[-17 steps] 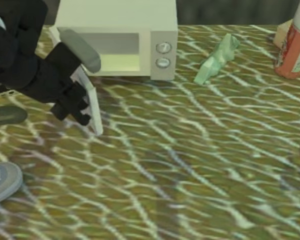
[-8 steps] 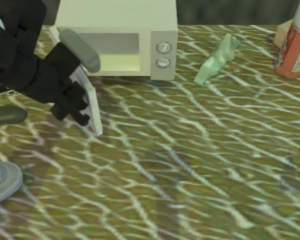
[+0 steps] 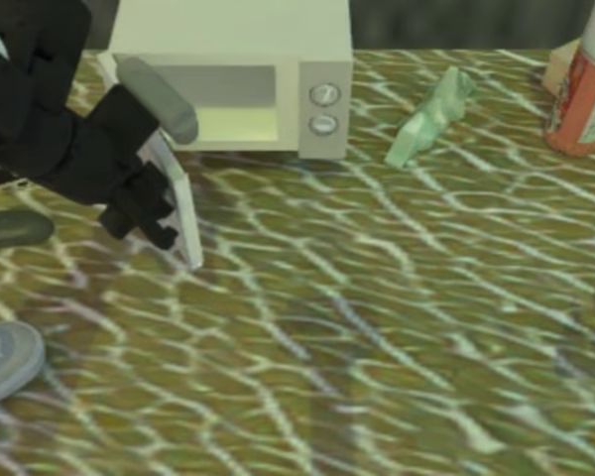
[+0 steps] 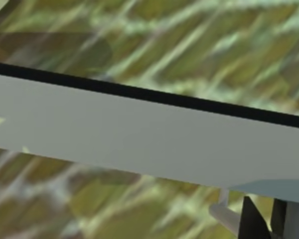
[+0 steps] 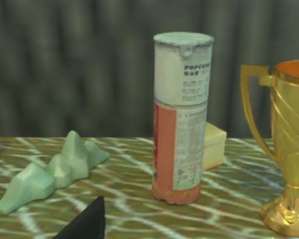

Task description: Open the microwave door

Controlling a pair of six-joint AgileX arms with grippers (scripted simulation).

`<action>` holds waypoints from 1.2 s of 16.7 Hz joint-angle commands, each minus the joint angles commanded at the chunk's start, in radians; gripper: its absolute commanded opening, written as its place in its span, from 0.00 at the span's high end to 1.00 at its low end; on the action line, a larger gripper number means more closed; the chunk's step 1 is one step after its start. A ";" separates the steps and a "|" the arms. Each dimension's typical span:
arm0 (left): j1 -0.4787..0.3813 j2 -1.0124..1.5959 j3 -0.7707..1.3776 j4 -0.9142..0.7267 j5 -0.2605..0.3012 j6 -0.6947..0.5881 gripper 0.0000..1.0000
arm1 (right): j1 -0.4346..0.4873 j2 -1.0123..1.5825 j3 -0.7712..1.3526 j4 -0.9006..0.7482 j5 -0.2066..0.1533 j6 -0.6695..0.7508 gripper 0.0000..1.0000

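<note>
1. At the top view's upper left, the microwave point(image 3: 233, 74) is sitting at the back of the table point(image 3: 377, 317), its two knobs point(image 3: 323, 109) facing forward and its pale yellowish inside lying open to view.
2. Swung well out from the front, the microwave door point(image 3: 185, 213) is standing edge-on and pointing toward the near side of the table, hinged at the left of the oven.
3. Pressing against the door's outer edge, the left gripper point(image 3: 151, 210) is sitting at the free end of the door; I cannot tell whether its fingers are clamping the edge or merely resting beside it, since the left wrist view is filled by the door's flat panel point(image 4: 139, 134).
4. Compared with the pictures from a second and half a second ago, almost nothing is moving: the door and the left gripper are holding practically the same place, the door perhaps creeping a touch wider.
5. That is suggesting, as I judge it, that the swing is reaching its end and the task is nearly or fully done.
6. Over at the right side, the right arm is sitting parked, its wrist camera looking at a tall can point(image 5: 182, 117), a green lump point(image 5: 55, 172) and a gold trophy point(image 5: 289, 149).
</note>
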 joint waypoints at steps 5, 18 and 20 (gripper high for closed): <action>0.000 0.000 0.000 0.000 0.000 0.000 1.00 | 0.000 0.000 0.000 0.000 0.000 0.000 0.00; 0.081 0.004 0.009 -0.076 0.078 0.195 1.00 | 0.000 0.000 0.000 0.000 0.000 0.000 0.00; 0.094 0.002 0.010 -0.086 0.092 0.225 1.00 | 0.000 0.000 0.000 0.000 0.000 0.000 0.00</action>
